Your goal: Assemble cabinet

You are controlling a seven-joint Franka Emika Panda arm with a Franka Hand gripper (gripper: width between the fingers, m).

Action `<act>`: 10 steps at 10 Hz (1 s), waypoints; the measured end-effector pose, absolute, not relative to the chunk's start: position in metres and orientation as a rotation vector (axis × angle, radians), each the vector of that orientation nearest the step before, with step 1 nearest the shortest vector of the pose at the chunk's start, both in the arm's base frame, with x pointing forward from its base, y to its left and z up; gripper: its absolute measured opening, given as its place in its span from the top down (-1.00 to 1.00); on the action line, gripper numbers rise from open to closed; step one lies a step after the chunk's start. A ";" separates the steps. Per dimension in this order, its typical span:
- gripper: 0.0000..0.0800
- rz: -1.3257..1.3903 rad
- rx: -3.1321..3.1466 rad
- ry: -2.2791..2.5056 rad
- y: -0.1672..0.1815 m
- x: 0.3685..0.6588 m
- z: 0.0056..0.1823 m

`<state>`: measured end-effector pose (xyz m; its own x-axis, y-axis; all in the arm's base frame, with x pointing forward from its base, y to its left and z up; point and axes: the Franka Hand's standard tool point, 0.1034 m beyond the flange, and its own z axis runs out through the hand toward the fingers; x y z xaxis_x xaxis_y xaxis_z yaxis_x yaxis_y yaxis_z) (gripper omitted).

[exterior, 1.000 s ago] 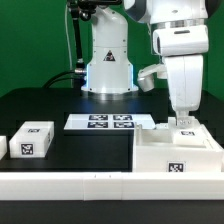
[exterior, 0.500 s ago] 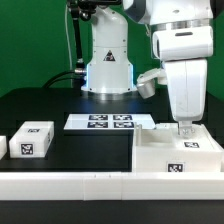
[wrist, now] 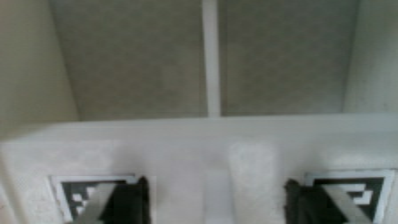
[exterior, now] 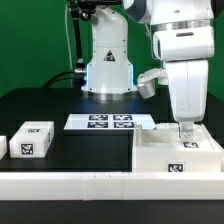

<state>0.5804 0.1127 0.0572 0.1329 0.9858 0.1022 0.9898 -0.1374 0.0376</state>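
Observation:
The cabinet point(exterior: 170, 157), a large white box-shaped body with tags, lies at the exterior view's right near the front. My gripper point(exterior: 184, 131) points straight down at the white part set inside it. In the wrist view the gripper point(wrist: 222, 200) is open, with its dark fingertips point(wrist: 125, 200) wide apart. The white part point(wrist: 222, 160) lies between them, with a tag behind each tip. Whether the fingers touch the part I cannot tell. Beyond the part the wrist view shows the cabinet's grey compartments split by a thin white divider point(wrist: 210, 60).
The marker board point(exterior: 110, 122) lies flat mid-table in front of the robot base point(exterior: 108, 70). A small white block with tags stands at the exterior view's left, another point(exterior: 3, 146) at the edge. A long white ledge point(exterior: 70, 185) runs along the front.
The gripper has moved a little across the cabinet since a second ago. It has opened a little over the last half second. Only the white part has moved with it.

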 end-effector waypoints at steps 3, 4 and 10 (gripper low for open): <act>-0.53 -0.168 -2.383 -2.019 0.116 0.579 0.091; -0.61 -0.167 -2.398 -2.013 0.117 0.572 0.099; -0.62 -0.163 -2.398 -2.009 0.116 0.568 0.095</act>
